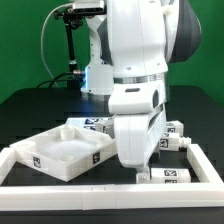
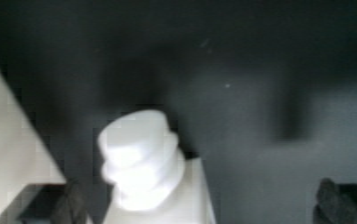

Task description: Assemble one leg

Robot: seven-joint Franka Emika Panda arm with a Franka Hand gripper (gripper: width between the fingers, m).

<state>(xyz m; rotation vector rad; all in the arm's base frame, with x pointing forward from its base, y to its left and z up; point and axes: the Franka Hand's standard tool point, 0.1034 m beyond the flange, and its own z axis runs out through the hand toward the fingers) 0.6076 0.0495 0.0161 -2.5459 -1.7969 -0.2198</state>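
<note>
In the wrist view a blurred white leg (image 2: 139,160) lies close to one dark fingertip (image 2: 59,205); the other fingertip (image 2: 347,200) stands far from it. My gripper (image 2: 201,207) is open, with the jaws wide apart and not closed on the leg. In the exterior view the gripper (image 1: 140,170) is low over the table by the front rail, with a tagged white leg (image 1: 166,176) lying just beside it on the exterior view's right. The fingertips show below the arm there.
A large white square tray-like panel (image 1: 62,152) lies at the exterior view's left. More tagged white legs (image 1: 176,130) lie behind the arm at the right, and another (image 1: 97,125) lies behind the panel. A white rail (image 1: 90,190) borders the table's front.
</note>
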